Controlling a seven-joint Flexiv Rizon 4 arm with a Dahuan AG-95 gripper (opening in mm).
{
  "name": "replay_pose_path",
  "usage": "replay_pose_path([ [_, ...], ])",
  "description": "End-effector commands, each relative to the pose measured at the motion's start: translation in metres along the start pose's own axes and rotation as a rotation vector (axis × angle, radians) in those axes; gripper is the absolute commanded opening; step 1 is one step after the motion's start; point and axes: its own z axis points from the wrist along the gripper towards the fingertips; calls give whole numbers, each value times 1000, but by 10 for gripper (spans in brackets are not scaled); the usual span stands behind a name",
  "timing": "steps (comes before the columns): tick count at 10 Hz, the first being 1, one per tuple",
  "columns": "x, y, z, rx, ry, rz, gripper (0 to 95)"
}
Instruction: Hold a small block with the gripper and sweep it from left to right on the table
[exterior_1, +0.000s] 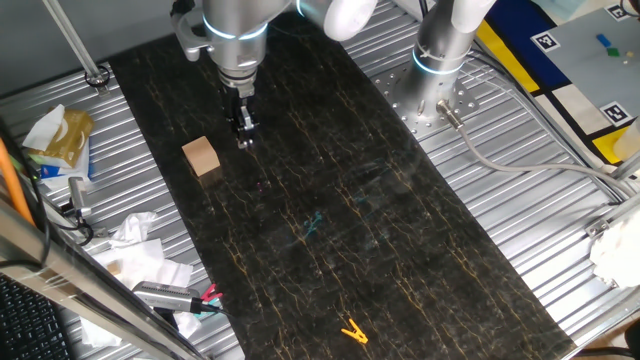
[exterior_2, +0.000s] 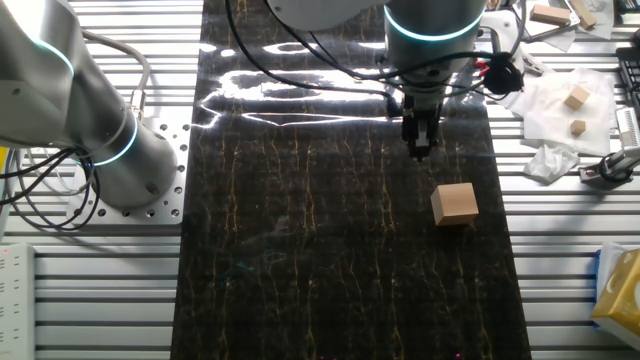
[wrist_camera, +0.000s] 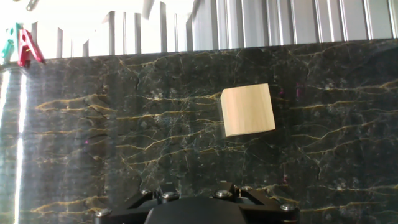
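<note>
The small block (exterior_1: 201, 155) is a light tan wooden cube lying on the black veined table (exterior_1: 380, 230), free of the gripper. The gripper (exterior_1: 243, 135) hangs tip-down well above the table, a short way to the block's right and slightly farther back, with its black fingers close together and empty. In the other fixed view the gripper (exterior_2: 420, 148) is above and left of the block (exterior_2: 455, 203) on the table (exterior_2: 300, 250). In the hand view the block (wrist_camera: 248, 109) lies ahead, right of centre, on the table (wrist_camera: 93, 143); only the gripper body shows at the bottom edge.
A yellow clip (exterior_1: 353, 331) lies near the table's front end. The second arm's base (exterior_1: 440, 60) stands on the ribbed sheet at the right. Crumpled tissue and tools (exterior_1: 140, 250) clutter the left sheet. Spare wooden blocks (exterior_2: 577, 97) sit on tissue. Red and green clips (wrist_camera: 25, 46) lie beyond the table edge.
</note>
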Motion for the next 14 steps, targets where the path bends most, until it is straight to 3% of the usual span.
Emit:
replay_pose_path([
  [1,0,-1,0,0,0,-2,380],
  [14,-10,-8,0,0,0,-12,380],
])
